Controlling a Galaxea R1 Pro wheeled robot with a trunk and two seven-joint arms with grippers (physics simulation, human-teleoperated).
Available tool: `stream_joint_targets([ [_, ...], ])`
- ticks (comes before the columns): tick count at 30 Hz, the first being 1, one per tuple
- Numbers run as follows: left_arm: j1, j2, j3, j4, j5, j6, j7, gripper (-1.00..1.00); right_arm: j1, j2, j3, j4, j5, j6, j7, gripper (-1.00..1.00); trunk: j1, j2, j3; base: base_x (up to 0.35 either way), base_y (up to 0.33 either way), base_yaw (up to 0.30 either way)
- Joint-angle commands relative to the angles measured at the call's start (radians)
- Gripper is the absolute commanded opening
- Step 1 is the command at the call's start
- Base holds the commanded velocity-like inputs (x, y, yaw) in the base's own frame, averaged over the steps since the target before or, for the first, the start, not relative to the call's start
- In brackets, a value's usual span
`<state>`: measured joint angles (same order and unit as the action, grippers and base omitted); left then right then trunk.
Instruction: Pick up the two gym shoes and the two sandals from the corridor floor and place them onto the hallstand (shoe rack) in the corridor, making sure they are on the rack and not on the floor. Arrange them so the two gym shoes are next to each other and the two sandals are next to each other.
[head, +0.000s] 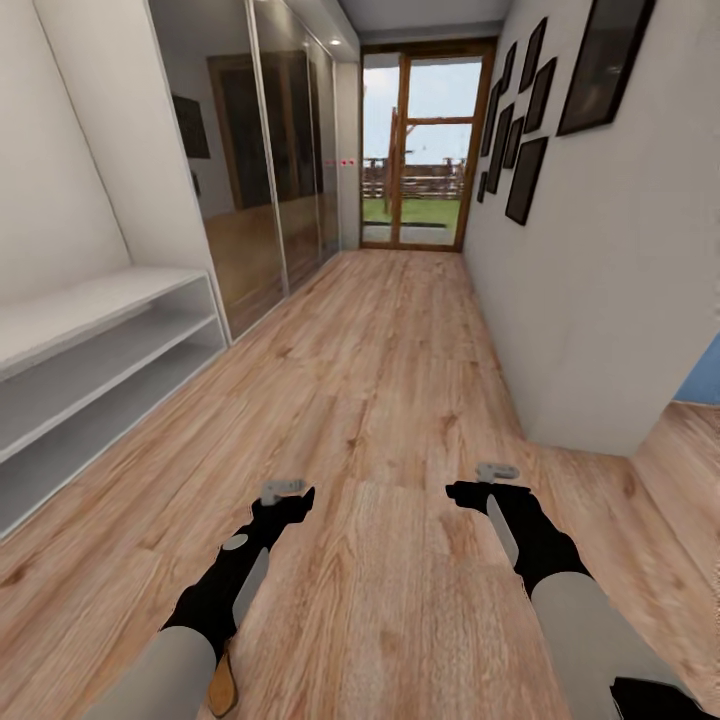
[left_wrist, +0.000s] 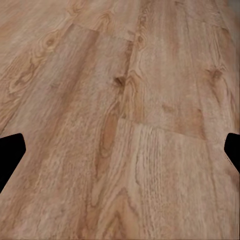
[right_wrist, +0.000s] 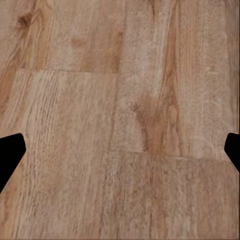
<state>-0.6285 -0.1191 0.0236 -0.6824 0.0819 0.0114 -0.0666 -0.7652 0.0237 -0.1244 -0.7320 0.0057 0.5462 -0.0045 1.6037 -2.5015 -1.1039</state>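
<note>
My left gripper (head: 285, 497): black, held low over the planks, fingers (left_wrist: 10, 155) spread wide, nothing between them.
My right gripper (head: 478, 483): same black build, parted wide, bare.
Corridor floor (head: 400, 380): light brown wood-grain planks, knotty, running lengthwise.
Brown-and-tan piece (head: 222, 685): under my left forearm at the near edge; too hidden for me to name.
Hallstand (head: 90, 360): light-grey, boxy, flat open shelves, against the left wall.
Mirrored doors (head: 265, 170): glossy, beyond the rack.
Framed pictures (head: 525, 110): dark, on the right wall.
Glass door (head: 425, 150): wood-framed, far end.
</note>
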Motion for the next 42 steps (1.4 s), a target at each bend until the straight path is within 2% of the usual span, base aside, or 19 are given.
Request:
stream_joint_targets([
  [1, 0.0, -0.001, 0.002, 0.0, 0.009, 0.001, -0.005, 1.0, 0.0, 0.001, -0.003, -0.001, 0.0, 0.004, 0.0, 1.0, 0.0, 0.0, -0.001, 0.045, -0.317, 0.0],
  [18, 0.0, -0.001, 0.002, 0.0, 0.009, 0.001, -0.005, 1.0, 0.0, 0.001, -0.003, -0.001, 0.0, 0.004, -0.001, 1.0, 0.0, 0.0, -0.001, 0.006, -0.3, 0.032],
  [42, 0.0, -0.001, 0.003, 0.0, 0.01, 0.001, -0.007, 1.0, 0.0, 0.001, -0.003, -0.001, 0.0, 0.004, 0.0, 1.0, 0.0, 0.0, -0.001, 0.0, -0.011, 0.282],
])
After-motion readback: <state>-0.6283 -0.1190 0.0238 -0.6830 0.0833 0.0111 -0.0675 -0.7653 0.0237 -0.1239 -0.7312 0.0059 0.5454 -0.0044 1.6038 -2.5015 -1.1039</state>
